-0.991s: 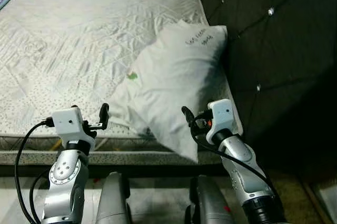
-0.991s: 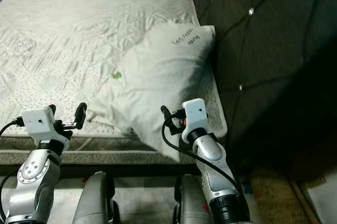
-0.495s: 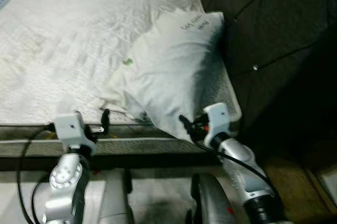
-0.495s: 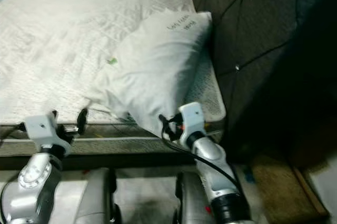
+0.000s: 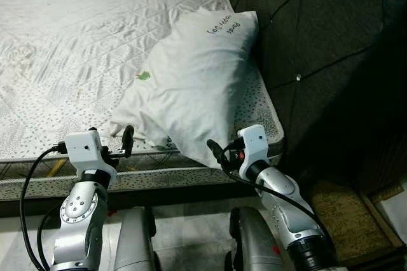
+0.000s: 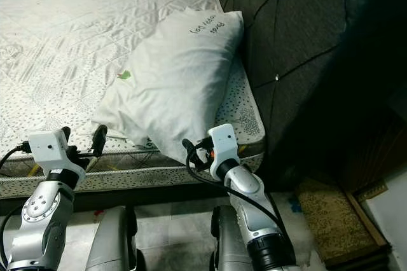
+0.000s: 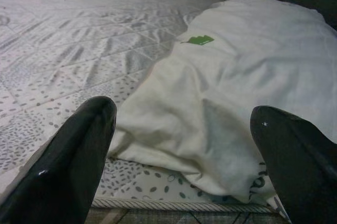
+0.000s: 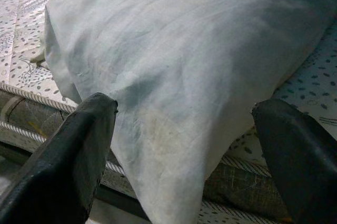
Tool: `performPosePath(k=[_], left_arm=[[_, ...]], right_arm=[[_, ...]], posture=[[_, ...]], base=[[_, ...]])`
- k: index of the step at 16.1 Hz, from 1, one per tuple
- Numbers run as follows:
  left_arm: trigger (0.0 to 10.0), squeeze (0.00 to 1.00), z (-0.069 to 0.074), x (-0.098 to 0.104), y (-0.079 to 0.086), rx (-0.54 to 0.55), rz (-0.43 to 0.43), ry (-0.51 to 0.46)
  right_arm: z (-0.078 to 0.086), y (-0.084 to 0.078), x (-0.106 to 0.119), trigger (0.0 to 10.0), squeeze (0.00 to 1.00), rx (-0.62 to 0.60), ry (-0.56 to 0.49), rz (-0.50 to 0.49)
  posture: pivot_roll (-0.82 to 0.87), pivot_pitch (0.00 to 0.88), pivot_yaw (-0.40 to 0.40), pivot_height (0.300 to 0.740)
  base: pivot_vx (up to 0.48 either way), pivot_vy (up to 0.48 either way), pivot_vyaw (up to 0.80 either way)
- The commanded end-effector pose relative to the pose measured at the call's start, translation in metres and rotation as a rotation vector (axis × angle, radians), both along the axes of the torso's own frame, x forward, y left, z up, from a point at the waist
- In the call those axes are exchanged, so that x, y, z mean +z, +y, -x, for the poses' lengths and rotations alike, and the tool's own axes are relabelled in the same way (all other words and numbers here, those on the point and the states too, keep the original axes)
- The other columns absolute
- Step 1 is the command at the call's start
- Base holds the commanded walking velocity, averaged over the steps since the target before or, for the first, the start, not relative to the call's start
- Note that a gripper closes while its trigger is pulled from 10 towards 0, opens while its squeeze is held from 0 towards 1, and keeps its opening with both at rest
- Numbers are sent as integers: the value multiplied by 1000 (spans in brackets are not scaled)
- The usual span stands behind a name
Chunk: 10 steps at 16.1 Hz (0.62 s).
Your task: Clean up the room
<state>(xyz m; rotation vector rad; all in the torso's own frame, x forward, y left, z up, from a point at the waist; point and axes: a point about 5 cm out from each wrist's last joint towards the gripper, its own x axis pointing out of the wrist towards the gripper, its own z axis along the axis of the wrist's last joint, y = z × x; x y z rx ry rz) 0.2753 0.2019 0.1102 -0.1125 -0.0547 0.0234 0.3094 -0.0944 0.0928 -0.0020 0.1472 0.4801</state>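
white pillow [image 5: 197,86], handwritten scrawl [image 5: 224,27] illegible

The dark handwriting on the white fabric pillow [image 5: 194,86] is too small to read, and the small green mark [image 7: 195,40] on its cover cannot be identified. The quilted white patterned mattress [image 5: 76,48] runs off the top and left edges of the head views. The patterned brown mat [image 6: 334,223] on the floor lies partly in deep shade beside the dark tufted headboard [image 6: 299,48], its far end unclear.
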Motion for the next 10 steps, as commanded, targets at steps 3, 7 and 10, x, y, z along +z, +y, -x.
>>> performPosePath(k=[3,7,10], left_arm=[[10000,0,1,4,-2,-20,1,-23],[10000,0,1,3,-3,-26,5,-22],[10000,0,1,2,-3,-17,3,-12]], right_arm=[[-1,0,5,10000,0,8,-21,-6],[0,0,6,10000,0,15,-32,-3],[0,0,5,10000,0,16,-21,-5]], posture=[[-70,162,-11,577],[-70,162,-11,577],[-71,161,-9,577]], base=[[430,0,0],[480,0,0],[279,0,0]])
